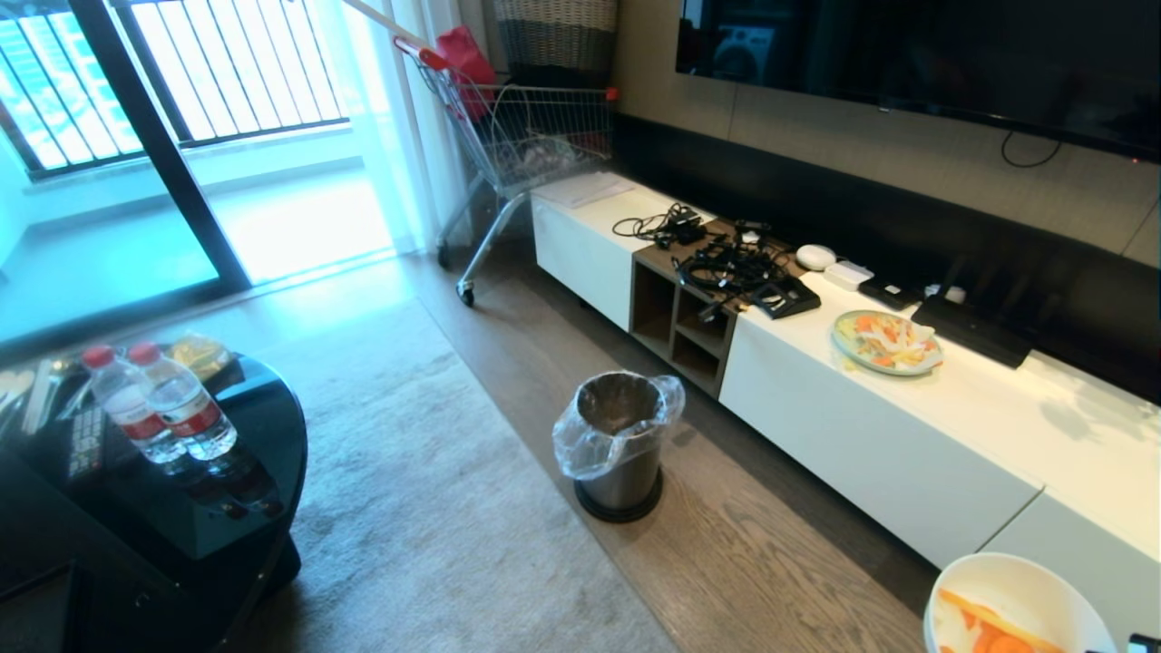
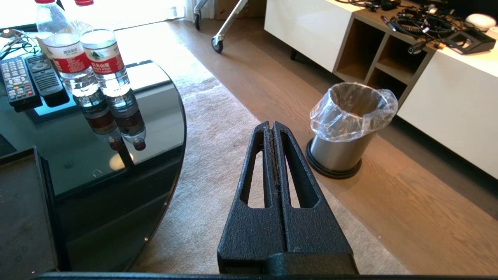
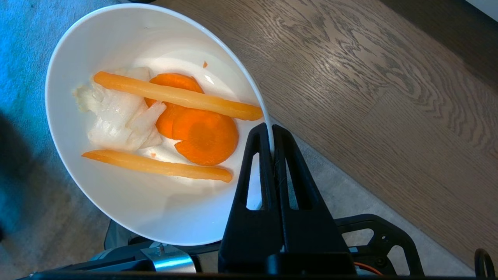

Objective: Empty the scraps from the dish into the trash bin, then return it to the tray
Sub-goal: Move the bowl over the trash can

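Deep round white bowl (image 3: 128, 128) pinched by its rim in the right pincer (image 3: 271, 134), clamped tight so the bowl rides level and keeps its load. Inside, orange carrot strips and slices with pale peel pieces (image 3: 167, 124), not yet tipped out. Bowl at near right, above carpet edge and wood floor. Small brushed-metal bin with clear crinkled liner (image 1: 620, 442) standing open further off on the floor, well apart. Left pincer (image 2: 273, 130) closed on nothing, parked near the glossy black round desk (image 2: 155, 128). Matte black tray (image 2: 23, 210) on that desk at near left, likely awaiting the bowl's return.
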Tool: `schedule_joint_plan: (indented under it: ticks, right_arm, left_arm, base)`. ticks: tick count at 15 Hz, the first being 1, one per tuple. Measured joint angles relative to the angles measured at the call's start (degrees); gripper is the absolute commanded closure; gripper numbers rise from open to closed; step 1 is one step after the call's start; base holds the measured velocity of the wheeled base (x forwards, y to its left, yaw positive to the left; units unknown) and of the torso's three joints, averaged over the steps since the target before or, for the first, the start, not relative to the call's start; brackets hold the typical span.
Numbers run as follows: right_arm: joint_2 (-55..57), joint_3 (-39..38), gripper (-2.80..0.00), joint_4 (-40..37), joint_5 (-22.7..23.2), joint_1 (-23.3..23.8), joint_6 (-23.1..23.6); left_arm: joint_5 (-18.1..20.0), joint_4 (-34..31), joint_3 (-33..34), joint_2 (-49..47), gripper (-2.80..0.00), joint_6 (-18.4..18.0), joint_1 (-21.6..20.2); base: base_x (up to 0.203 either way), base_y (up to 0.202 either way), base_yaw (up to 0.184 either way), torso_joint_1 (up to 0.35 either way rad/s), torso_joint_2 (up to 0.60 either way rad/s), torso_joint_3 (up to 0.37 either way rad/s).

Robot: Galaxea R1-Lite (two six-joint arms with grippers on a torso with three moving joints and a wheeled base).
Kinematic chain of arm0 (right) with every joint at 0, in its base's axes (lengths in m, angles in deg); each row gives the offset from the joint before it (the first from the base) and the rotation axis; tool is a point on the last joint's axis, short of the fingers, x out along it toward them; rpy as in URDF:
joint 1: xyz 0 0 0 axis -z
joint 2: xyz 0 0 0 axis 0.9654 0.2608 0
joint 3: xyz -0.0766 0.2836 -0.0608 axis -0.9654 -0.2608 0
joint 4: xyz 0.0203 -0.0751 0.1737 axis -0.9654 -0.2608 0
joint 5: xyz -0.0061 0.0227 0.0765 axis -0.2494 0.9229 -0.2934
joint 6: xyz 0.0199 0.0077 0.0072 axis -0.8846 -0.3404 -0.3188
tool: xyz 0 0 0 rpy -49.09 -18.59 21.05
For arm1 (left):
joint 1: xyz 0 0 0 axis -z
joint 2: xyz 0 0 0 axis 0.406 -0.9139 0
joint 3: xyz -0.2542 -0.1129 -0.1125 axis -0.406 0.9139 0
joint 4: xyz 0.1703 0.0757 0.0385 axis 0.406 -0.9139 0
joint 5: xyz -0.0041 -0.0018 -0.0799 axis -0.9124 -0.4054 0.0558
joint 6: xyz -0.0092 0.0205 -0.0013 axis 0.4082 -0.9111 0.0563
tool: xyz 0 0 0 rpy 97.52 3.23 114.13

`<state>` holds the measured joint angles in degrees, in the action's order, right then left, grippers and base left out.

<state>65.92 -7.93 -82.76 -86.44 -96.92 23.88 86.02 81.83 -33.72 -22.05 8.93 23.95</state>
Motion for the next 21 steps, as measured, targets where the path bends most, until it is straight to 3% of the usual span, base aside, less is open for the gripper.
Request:
schedule_joint_plan:
  ticks: [21]
  right_arm:
    - [0.0,-0.3,0.0,0.3,-0.1,0.0,0.1]
  left_arm:
    - [0.0,0.0,0.0,0.0,0.0,0.0,0.0]
  base:
    - [0.0,0.0,0.0,0.0,0.0,0.0]
